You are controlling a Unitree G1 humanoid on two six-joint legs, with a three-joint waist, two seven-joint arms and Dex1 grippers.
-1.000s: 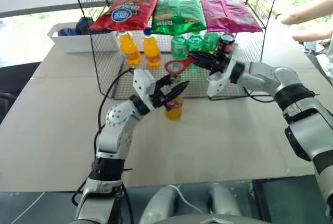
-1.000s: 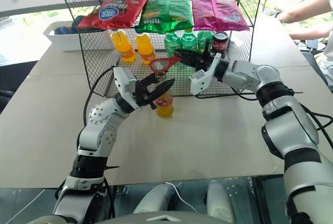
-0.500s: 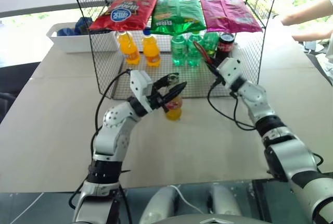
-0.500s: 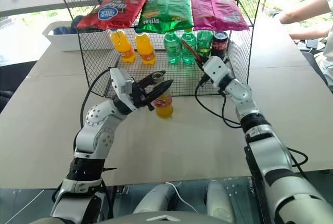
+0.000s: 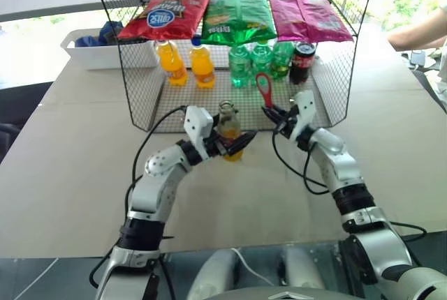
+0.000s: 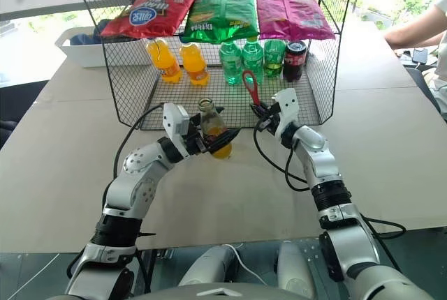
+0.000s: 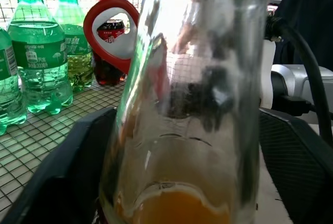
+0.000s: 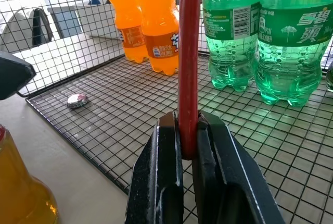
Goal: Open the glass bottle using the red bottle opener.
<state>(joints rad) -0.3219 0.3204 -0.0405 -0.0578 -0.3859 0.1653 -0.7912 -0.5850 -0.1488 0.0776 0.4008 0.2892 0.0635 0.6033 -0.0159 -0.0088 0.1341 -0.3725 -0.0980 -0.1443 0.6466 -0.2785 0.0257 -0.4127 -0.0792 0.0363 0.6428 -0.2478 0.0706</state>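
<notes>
table [image 5: 63,160] carrying wire rack [image 5: 143,84] | chip bags lying on rack top, red one [image 5: 167,14] reading "Ruffles" | glass bottle [image 5: 228,129] standing just in front of rack, left gripper [image 5: 234,145] fingers spreading wide around it | right gripper [image 5: 274,114] fingers clamping red bottle opener [image 5: 264,88] upright | metal cap [image 8: 77,100] lying on rack floor

Bright daylight from behind the wire rack [image 5: 140,70]; washed-out glare beyond it; glass bottle [image 7: 182,109] blurred, too close.
</notes>
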